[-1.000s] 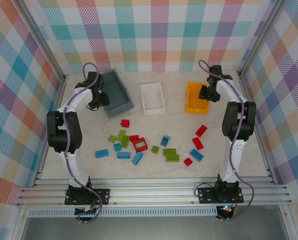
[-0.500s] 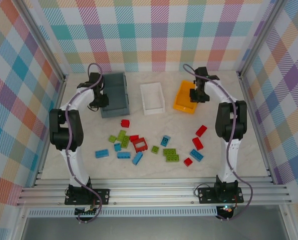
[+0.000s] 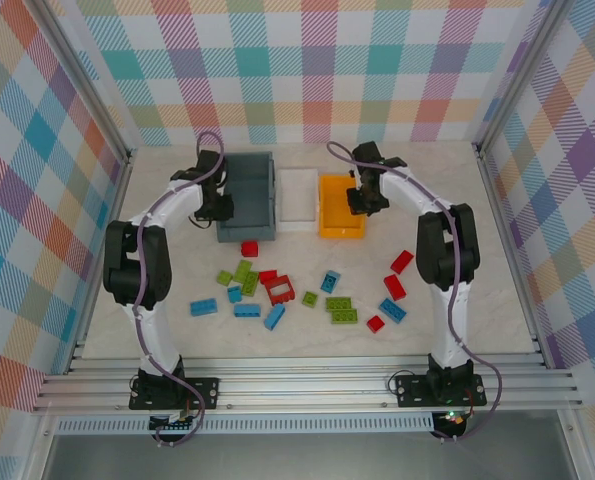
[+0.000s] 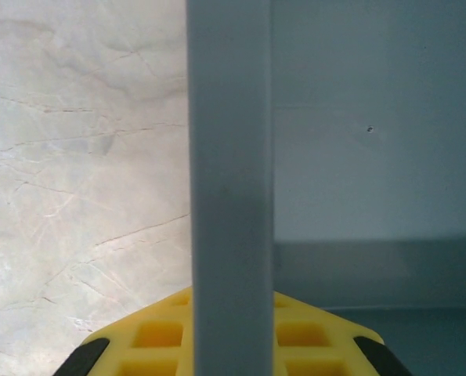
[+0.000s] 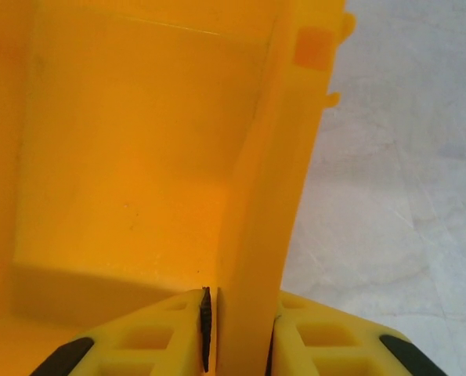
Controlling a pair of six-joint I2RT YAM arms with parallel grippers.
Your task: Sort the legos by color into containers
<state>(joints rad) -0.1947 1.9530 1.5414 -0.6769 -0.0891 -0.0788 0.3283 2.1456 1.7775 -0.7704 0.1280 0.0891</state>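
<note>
left fingers [image 4: 154, 341] clamping slate bin [image 4: 233, 157] wall, right fingers [image 5: 139, 345] clamping orange bin [image 5: 256, 235] wall, apparently abutting white bin [image 3: 299, 195]

Wht/blk arms [image 3: 164, 213], purple cables [image 3: 461, 305], yellow claws [image 4: 231, 348] [image 5: 240, 333]

We note pale marbled tabletop [image 3: 477, 250]. Far centre: grey-blue bin [image 3: 249, 200], white bin [image 3: 297, 195], orange bin [image 3: 339, 212] in close row. Nearer: legos [image 3: 277, 290] scattered, red, blue, green, mostly centre, few right. One red brick [image 3: 249, 247] just near of grey-blue bin.
</note>
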